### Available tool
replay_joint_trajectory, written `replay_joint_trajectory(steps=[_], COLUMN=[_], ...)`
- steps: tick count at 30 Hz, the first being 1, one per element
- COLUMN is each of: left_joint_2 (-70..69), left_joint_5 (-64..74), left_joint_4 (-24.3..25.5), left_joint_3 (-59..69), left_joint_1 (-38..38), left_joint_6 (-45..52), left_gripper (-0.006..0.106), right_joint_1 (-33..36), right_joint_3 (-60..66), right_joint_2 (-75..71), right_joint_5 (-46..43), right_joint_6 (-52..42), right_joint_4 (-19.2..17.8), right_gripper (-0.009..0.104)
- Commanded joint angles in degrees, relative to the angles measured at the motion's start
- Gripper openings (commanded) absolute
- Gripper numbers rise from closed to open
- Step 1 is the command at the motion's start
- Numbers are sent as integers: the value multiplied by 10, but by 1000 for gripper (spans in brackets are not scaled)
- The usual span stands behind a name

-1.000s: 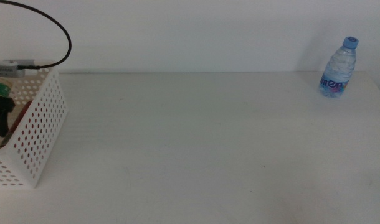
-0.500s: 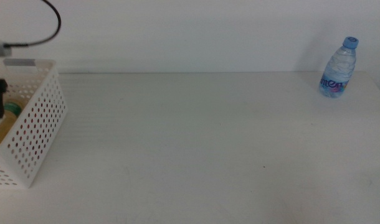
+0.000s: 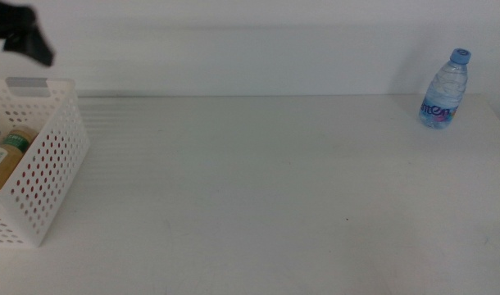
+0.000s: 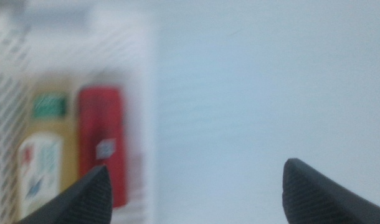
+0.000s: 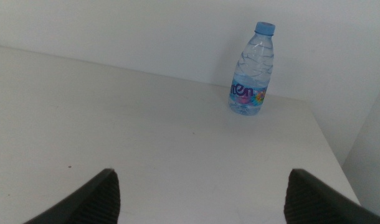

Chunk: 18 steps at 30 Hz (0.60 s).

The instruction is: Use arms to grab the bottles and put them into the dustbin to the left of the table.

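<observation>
The white perforated dustbin [image 3: 49, 176] stands at the table's left edge. The yellow-liquid bottle [image 3: 6, 154] lies inside it; the left wrist view shows this bottle [image 4: 45, 152] beside the red cola can [image 4: 103, 143], blurred. My left gripper [image 3: 22, 41] hangs high above the bin's far rim, open and empty [image 4: 196, 196]. The blue-capped water bottle [image 3: 445, 90] stands upright at the table's far right corner. My right gripper [image 5: 199, 199] is open and empty, well short of this bottle [image 5: 252, 71], and is out of the middle view.
The white table [image 3: 258, 188] stretches wide between the bin and the water bottle. A pale wall runs behind its far edge. The table's right edge [image 5: 330, 149] lies close to the water bottle.
My left gripper has risen out of the dustbin to high above its far rim. The yellow bottle now lies in the bin, released. The water bottle has not moved.
</observation>
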Motion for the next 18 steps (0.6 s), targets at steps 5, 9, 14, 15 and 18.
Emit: replay_joint_trajectory(steps=[5, 9, 14, 15, 18], left_joint_2=[-163, -248, -336, -348, -375], left_joint_5=[-152, -227, -300, -307, -307], left_joint_4=[-42, -40, -49, -55, -58], left_joint_3=[111, 203, 302, 319, 353], left_joint_1=[-103, -171, -234, -243, -254], left_joint_6=[47, 52, 51, 50, 50], left_gripper=[90, 90, 90, 90, 90], right_joint_1=[-2, -2, -2, -2, -2], right_joint_3=[-4, -4, -4, -4, -4], right_joint_2=[-16, -16, -16, -16, -16], right_joint_5=[-43, -43, -43, -43, -43], right_joint_6=[-6, -6, -6, -6, -6], right_joint_4=[-3, -3, -3, -3, -3], right_gripper=[79, 79, 79, 79, 79])
